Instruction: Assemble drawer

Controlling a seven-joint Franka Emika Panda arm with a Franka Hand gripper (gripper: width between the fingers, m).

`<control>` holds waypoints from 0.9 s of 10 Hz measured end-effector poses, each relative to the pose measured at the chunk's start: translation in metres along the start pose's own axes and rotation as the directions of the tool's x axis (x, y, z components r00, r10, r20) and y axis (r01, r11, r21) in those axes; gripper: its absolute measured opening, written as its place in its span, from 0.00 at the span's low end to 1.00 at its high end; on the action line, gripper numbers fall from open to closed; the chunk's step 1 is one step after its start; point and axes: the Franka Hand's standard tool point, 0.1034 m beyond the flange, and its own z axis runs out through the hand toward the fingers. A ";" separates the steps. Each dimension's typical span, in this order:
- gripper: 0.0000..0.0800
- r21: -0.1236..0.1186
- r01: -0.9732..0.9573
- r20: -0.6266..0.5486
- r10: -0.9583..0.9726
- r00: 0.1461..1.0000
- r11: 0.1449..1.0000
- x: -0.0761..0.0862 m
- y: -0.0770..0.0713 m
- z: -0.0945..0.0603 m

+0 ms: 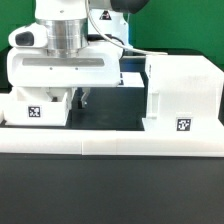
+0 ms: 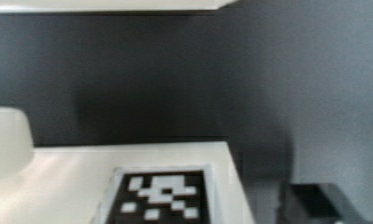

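A small white drawer tray point(image 1: 35, 108) with a square tag stands at the exterior view's left. The tall white box housing point(image 1: 180, 92), also tagged, stands at the right. My gripper point(image 1: 72, 99) is low over the tray's right wall, with one dark finger point(image 1: 83, 97) just outside that wall and the other hidden. In the wrist view the tray's tagged white face point(image 2: 165, 195) fills the lower part. One dark finger point(image 2: 325, 200) stands beside it with a dark gap between them. The jaws look spread and grip nothing. A second tray is not clearly seen.
A long low white rail point(image 1: 110, 147) runs across the front of the black table. A white rounded part point(image 2: 2, 140) shows at the wrist view's edge. Dark table lies between the tray and the housing point(image 1: 115, 108).
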 end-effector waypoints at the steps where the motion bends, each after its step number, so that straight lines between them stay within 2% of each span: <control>1: 0.31 0.000 0.000 0.000 0.000 1.000 1.000 0.000 0.000 0.000; 2: 0.14 0.000 0.000 0.000 0.000 1.000 1.000 0.000 0.000 0.000; 3: 0.14 0.000 0.000 0.000 0.000 1.000 1.000 0.000 0.000 0.000; 4: 0.05 0.000 -0.001 0.000 0.001 1.000 1.000 0.000 0.000 0.000; 9: 0.05 0.000 -0.001 0.000 0.001 1.000 1.000 0.000 0.000 0.000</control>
